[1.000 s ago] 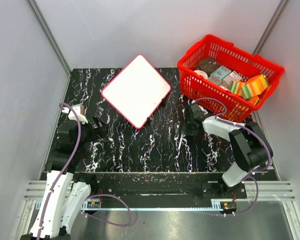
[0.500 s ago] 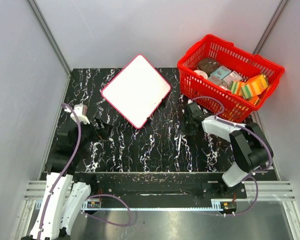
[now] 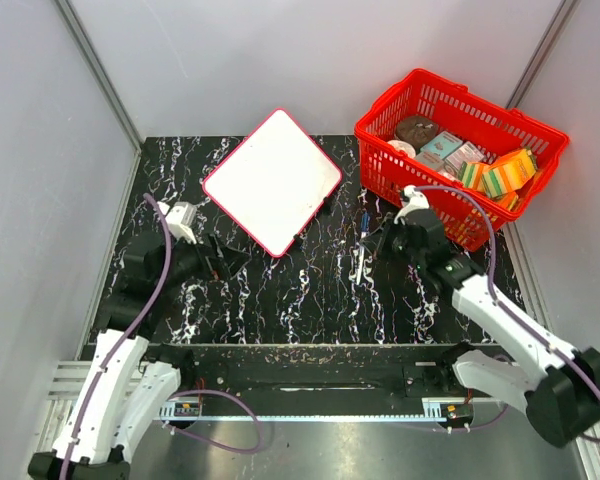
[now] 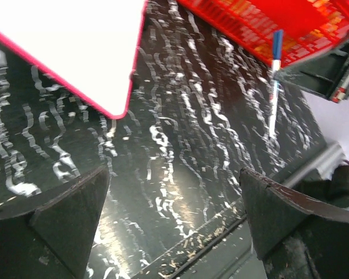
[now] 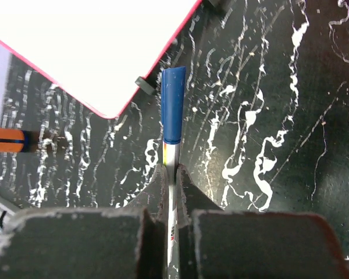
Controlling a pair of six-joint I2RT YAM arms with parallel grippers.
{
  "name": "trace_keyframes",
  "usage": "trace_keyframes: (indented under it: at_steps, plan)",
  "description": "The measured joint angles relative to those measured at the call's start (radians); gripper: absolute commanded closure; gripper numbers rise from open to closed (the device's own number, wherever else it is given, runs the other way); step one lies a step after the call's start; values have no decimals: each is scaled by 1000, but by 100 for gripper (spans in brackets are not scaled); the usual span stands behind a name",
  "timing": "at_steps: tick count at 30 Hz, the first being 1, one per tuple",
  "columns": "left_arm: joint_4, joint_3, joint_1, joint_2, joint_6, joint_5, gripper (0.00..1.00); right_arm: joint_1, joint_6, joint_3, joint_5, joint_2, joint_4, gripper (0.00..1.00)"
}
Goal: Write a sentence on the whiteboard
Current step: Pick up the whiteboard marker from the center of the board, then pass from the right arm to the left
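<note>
Two dark fingers [image 5: 151, 195] of the right gripper [image 5: 170, 174] are pinching the white barrel of a marker [image 5: 171, 122], just behind its blue cap, which is on and points away from the wrist toward the far edge of the tabletop [image 3: 310, 290]. From above, that gripper sits right of the middle of the black, white-veined surface, just in front of the red basket [image 3: 410, 185]. The marker runs roughly from near edge to far edge, and I cannot tell whether its lower end touches the surface. The left gripper [image 4: 174, 226] is spread wide with nothing between its fingers. It sits close to the left edge and faces across the table, so its camera takes in the marker and the basket wall beyond. The whiteboard [image 3: 271, 181] lies flat near the far edge, left of the middle. It is turned like a diamond, with one rounded corner pointing toward the near edge, and its face shows plain white inside the thin red rim. That near corner lies between the two grippers, apart from both. The basket stands in the far right corner, holding coloured boxes [image 3: 480, 165].
</note>
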Motion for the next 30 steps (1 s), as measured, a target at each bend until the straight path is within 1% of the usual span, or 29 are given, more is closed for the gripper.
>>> trace_keyframes:
  at_steps: [3, 5, 7, 11, 14, 17, 23, 24, 27, 28, 30]
  plan:
    - [71, 0, -85, 35, -42, 11, 1, 0, 4, -59, -13, -112, 47, 100]
    - [128, 0, -171, 66, -70, 7, 1, 0, 10, -90, -27, -177, 77, 100]
    - [202, 1, -285, 117, -97, -7, 1, 0, 16, -110, -38, -235, 99, 100]
    - [320, 44, -504, 282, -125, -53, 1, 0, 28, -123, -70, -311, 147, 100]
    - [394, 103, -608, 415, -126, -90, 1, 0, 47, -125, -90, -354, 181, 100]
    - [456, 158, -674, 517, -123, -104, 1, 0, 66, -125, -109, -381, 198, 100]
    - [560, 258, -737, 685, -123, -103, 5, 0, 96, -125, -137, -404, 211, 100]
    - [570, 273, -743, 710, -123, -103, 10, 0, 98, -125, -138, -406, 211, 100]
    - [598, 283, -758, 749, -123, -103, 21, 0, 106, -125, -141, -417, 210, 100]
    - [603, 283, -763, 756, -124, -102, 27, 0, 108, -125, -140, -423, 210, 100]
    - [614, 283, -770, 763, -125, -101, 31, 0, 112, -125, -140, -435, 210, 100]
